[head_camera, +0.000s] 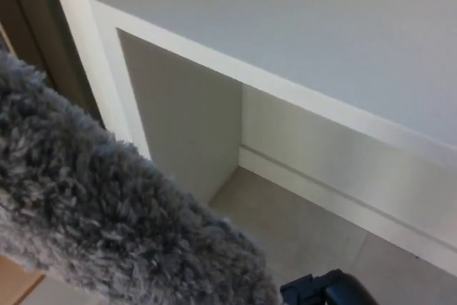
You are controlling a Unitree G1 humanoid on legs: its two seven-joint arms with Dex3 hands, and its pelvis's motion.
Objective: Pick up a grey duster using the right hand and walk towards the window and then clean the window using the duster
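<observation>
The grey duster (107, 212) is a thick fluffy head filling the lower left of the head view, held up in the air in front of a white ledge. Its lower end runs down to my right hand (325, 292), of which only a black sliver shows at the bottom edge, shut on the duster. A broad pale surface (321, 26) framed in white spreads across the top. My left hand is out of the picture.
A white ledge edge (285, 91) runs diagonally, with a white upright post (78, 26) at its left end. Below lie a shaded recess wall (186, 119), a baseboard (321, 191) and grey floor tiles (300, 233). A wooden patch (13, 282) shows at bottom left.
</observation>
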